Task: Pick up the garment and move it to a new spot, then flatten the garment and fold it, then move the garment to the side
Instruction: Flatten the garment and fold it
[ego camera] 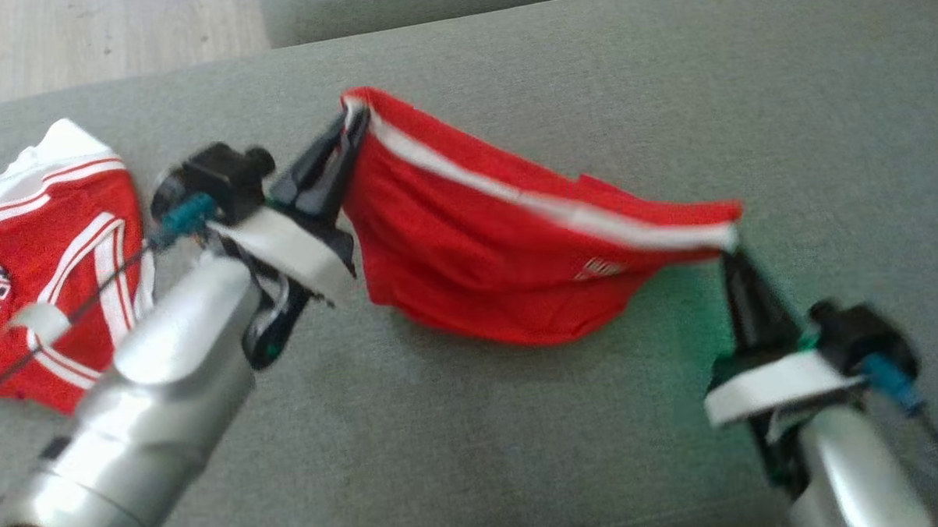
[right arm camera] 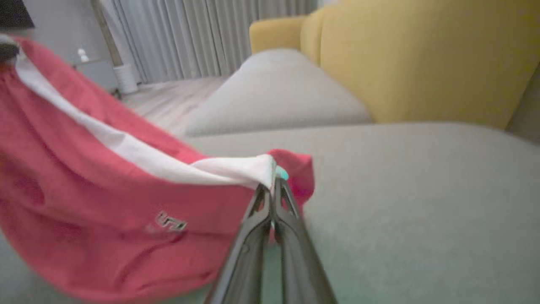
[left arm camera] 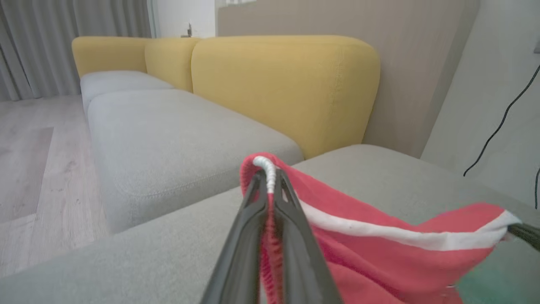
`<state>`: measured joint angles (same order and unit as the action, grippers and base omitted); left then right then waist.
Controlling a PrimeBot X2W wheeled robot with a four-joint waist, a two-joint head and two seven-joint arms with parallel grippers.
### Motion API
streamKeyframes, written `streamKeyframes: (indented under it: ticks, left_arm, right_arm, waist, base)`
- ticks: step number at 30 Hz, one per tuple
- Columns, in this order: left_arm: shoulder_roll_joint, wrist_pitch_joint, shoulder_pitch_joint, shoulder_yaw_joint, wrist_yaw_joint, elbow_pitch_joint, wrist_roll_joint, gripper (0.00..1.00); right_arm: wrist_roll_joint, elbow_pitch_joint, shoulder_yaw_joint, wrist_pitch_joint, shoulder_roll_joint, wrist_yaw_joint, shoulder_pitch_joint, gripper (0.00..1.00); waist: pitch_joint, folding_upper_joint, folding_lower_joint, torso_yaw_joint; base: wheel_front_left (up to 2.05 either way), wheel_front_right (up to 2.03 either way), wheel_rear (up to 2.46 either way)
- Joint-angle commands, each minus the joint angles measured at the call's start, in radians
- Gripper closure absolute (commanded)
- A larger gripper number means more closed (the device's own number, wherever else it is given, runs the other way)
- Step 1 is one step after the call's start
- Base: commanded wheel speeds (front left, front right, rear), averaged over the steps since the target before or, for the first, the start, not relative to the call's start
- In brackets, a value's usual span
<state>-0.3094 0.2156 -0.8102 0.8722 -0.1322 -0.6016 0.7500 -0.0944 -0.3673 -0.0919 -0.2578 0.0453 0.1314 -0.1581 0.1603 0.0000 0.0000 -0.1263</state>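
Observation:
The garment (ego camera: 484, 247) is a pair of red shorts with a white stripe, hanging stretched between both grippers above the grey cushion (ego camera: 522, 449). My left gripper (ego camera: 353, 125) is shut on its left upper corner, and in the left wrist view the left gripper (left arm camera: 269, 179) pinches the red garment (left arm camera: 371, 249) at the white trim. My right gripper (ego camera: 730, 246) is shut on the right corner; in the right wrist view the right gripper (right arm camera: 273, 190) clamps the white band of the garment (right arm camera: 84, 202). The cloth's lower edge sags down toward the cushion.
A second red and white jersey (ego camera: 47, 255) lies on the cushion at the far left, beside my left forearm. A yellow sofa back (left arm camera: 287, 84) and a pale seat cushion (left arm camera: 168, 139) stand beyond. Wooden floor (ego camera: 102, 34) lies past the cushion's far left edge.

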Motion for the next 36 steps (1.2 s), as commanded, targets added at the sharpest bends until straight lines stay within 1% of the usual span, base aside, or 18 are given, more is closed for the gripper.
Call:
streamKeyframes:
  ticks: [1,3,5,8,9,11,14,15,18,20,21,22,24,27,32,34,36]
  left_arm:
    - [-0.043,0.019,-0.111,-0.049,0.002,0.045,0.002,1.0]
    - [-0.051,0.023,-0.162,-0.049,0.002,0.064,-0.008,1.0]
    - [-0.056,0.021,-0.232,-0.037,0.002,0.08,-0.022,1.0]
    - [-0.047,0.022,-0.356,-0.027,0.002,0.078,-0.026,1.0]
    - [-0.047,0.022,-0.356,-0.027,0.002,0.078,-0.026,1.0]
    - [-0.031,0.031,-0.454,-0.032,0.002,0.064,-0.03,1.0]
    - [-0.008,0.044,-0.581,-0.063,0.002,0.062,-0.04,1.0]
    - [-0.005,0.045,-0.615,-0.085,0.002,0.081,-0.04,1.0]
    - [-0.015,0.046,-0.628,-0.179,0.002,0.183,-0.047,1.0]
    - [-0.039,0.046,-0.572,-0.204,0.002,0.258,-0.055,1.0]
    - [-0.07,0.046,-0.479,-0.207,0.002,0.322,-0.061,1.0]
    - [-0.084,0.046,-0.421,-0.208,0.002,0.35,-0.063,1.0]
    - [-0.11,0.046,-0.295,-0.197,0.002,0.397,-0.078,1.0]
    - [-0.134,0.046,-0.076,-0.178,0.002,0.441,-0.103,1.0]
    - [-0.129,0.046,0.265,-0.147,0.002,0.465,-0.151,1.0]
    - [-0.127,0.046,0.376,-0.127,0.002,0.468,-0.179,1.0]
    - [-0.118,0.046,0.467,-0.098,0.002,0.481,-0.188,1.0]
  right_arm:
    - [0.017,0.079,0.01,-0.004,0.005,-0.001,-0.068,1.0]
    - [0.035,0.126,0.048,-0.004,0.005,-0.001,-0.138,1.0]
    - [0.056,0.146,0.095,-0.004,0.005,-0.001,-0.247,1.0]
    - [0.13,0.124,0.16,-0.004,0.005,-0.001,-0.446,1.0]
    - [0.13,0.124,0.16,-0.004,0.005,-0.001,-0.446,1.0]
    - [0.173,0.104,0.206,-0.004,0.005,-0.001,-0.586,1.0]
    - [0.223,0.108,0.253,-0.004,0.012,-0.001,-0.76,1.0]
    - [0.232,0.121,0.263,-0.004,0.017,-0.001,-0.803,1.0]
    - [0.248,0.174,0.266,-0.004,0.031,-0.001,-0.86,1.0]
    - [0.247,0.209,0.251,-0.004,0.035,-0.001,-0.835,1.0]
    - [0.245,0.235,0.233,-0.004,0.037,-0.001,-0.764,1.0]
    - [0.243,0.245,0.222,-0.004,0.037,-0.001,-0.715,1.0]
    - [0.236,0.258,0.204,-0.004,0.035,-0.001,-0.597,1.0]
    - [0.226,0.259,0.177,-0.004,0.031,-0.001,-0.391,1.0]
    - [0.196,0.25,0.168,-0.004,0.037,-0.001,-0.089,1.0]
    - [0.19,0.268,0.184,-0.004,0.042,-0.001,0.006,1.0]
    - [0.184,0.313,0.206,0.012,0.052,-0.001,0.088,1.0]
  waist:
    - [0.004,0.0,0.0,-0.012]
    - [0.016,0.0,0.0,-0.023]
    - [0.039,0.0,0.0,-0.035]
    - [0.083,0.0,0.0,-0.047]
    - [0.083,0.0,0.0,-0.047]
    - [0.121,0.0,0.0,-0.05]
    - [0.173,0.0,0.0,-0.051]
    - [0.194,0.0,0.0,-0.051]
    - [0.231,0.0,0.0,-0.047]
    - [0.244,0.0,0.0,-0.042]
    - [0.25,0.0,0.0,-0.035]
    - [0.25,0.0,0.0,-0.031]
    - [0.246,0.0,0.0,-0.024]
    - [0.229,0.0,0.0,-0.016]
    - [0.175,0.0,0.0,-0.018]
    - [0.148,0.0,0.0,-0.025]
    - [0.122,0.0,0.0,-0.027]
  base:
    - [0.0,0.0,0.0]
    - [0.0,0.0,0.0]
    - [0.0,0.0,0.0]
    - [0.0,0.0,0.0]
    - [0.0,0.0,0.0]
    - [0.0,0.0,0.0]
    - [0.0,0.0,0.0]
    - [0.0,0.0,0.0]
    - [0.0,0.0,0.0]
    - [0.0,0.0,0.0]
    - [0.0,0.0,0.0]
    - [0.0,0.0,0.0]
    - [0.0,0.0,0.0]
    - [0.0,0.0,0.0]
    - [0.0,0.0,0.0]
    - [0.0,0.0,0.0]
    - [0.0,0.0,0.0]
